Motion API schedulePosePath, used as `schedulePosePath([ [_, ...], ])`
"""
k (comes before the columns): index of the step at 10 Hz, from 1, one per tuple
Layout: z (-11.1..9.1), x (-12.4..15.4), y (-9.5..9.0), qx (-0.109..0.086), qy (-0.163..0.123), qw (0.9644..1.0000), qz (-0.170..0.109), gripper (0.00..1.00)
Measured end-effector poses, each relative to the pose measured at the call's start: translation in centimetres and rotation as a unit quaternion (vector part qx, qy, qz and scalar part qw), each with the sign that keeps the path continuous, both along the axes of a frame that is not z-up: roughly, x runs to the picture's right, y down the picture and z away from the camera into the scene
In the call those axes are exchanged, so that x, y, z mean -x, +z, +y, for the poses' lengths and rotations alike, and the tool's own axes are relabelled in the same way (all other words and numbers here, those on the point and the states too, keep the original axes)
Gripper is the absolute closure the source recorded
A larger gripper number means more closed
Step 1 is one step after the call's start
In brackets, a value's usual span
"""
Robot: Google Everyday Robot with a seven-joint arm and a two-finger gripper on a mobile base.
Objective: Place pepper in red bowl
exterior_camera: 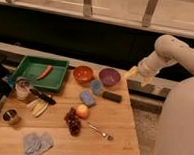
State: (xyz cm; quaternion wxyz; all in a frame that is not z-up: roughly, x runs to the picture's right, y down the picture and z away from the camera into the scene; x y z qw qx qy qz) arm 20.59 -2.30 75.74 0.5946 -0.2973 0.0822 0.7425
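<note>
The pepper (45, 72), slim and red-orange, lies inside the green tray (35, 79) at the table's back left. The red bowl (83, 74) stands just right of the tray on the wooden table (107, 128). My gripper (132, 73) hangs at the end of the white arm, beyond the table's back right corner, right of the purple bowl (109, 77). It is far from the pepper and holds nothing that I can see.
A small blue cup (96, 86), a blue sponge (87, 98), a dark bar (111, 96), a peach-coloured fruit (82, 111), grapes (73, 121), a spoon (98, 130), a grey cloth (37, 143), a can (10, 117), a jar (22, 88), a black-handled tool (42, 95) and banana pieces (37, 107) lie on the table.
</note>
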Motion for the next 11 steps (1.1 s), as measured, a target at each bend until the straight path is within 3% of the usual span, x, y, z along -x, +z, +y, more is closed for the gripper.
schedulePosePath([
  [3,-2.2,7.3,0.7,-0.022,-0.011,0.9989,-0.04,0.31],
  [7,-4.3,17.5,-0.2,-0.057,-0.016,0.9929,-0.104,0.31],
  [11,-4.3,18.3,-0.3,-0.058,-0.021,0.992,-0.11,0.31],
])
